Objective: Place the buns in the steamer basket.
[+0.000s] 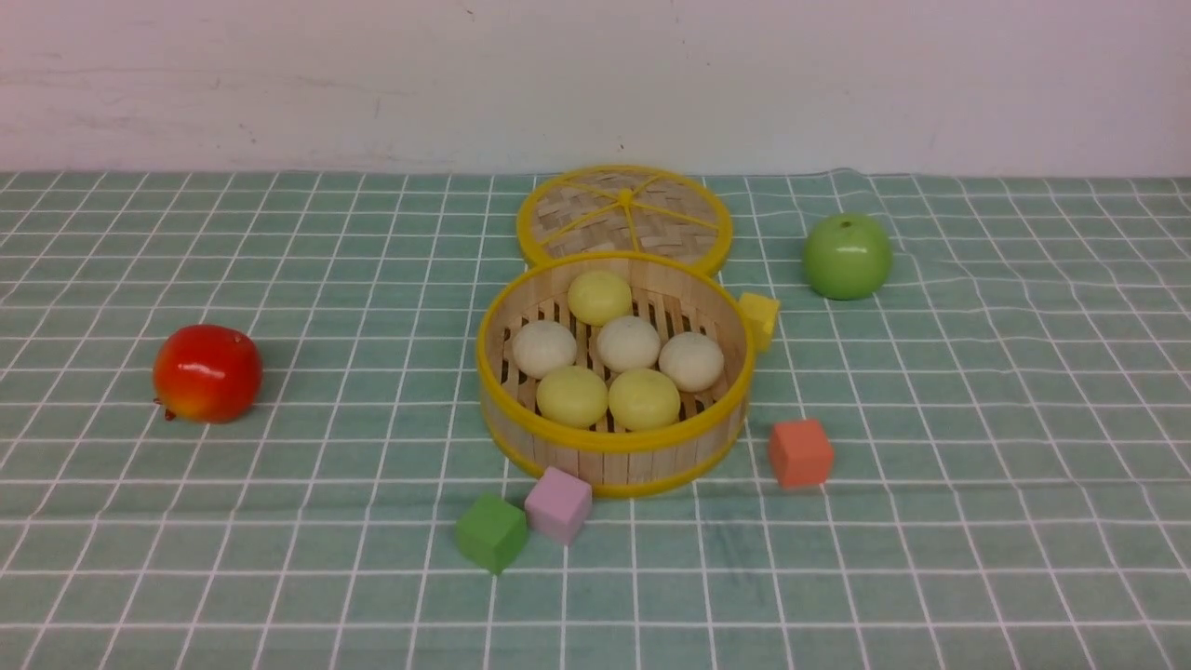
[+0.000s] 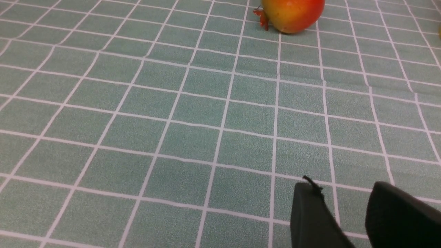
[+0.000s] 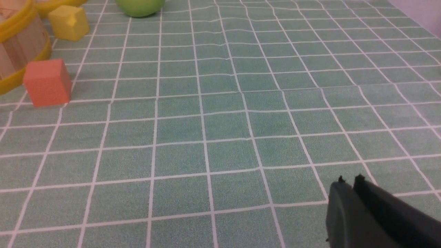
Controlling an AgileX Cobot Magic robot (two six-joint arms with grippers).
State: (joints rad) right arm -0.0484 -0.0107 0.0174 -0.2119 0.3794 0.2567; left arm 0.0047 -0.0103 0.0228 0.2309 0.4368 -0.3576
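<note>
The left gripper (image 2: 339, 203) hangs over bare cloth, jaws parted, empty. The right gripper (image 3: 351, 193) has its fingers pressed together, seemingly on nothing, though only the tips show. Nearby sits the orange cube (image 3: 47, 82), just beside the steamer basket (image 1: 614, 445). All six buns (image 1: 629, 342) lie inside it; its lid (image 1: 623, 216) rests behind.

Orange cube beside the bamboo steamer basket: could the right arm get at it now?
Probably yes. The orange cube stands apart from the basket wall, with only open checked cloth between it and the right gripper.
</note>
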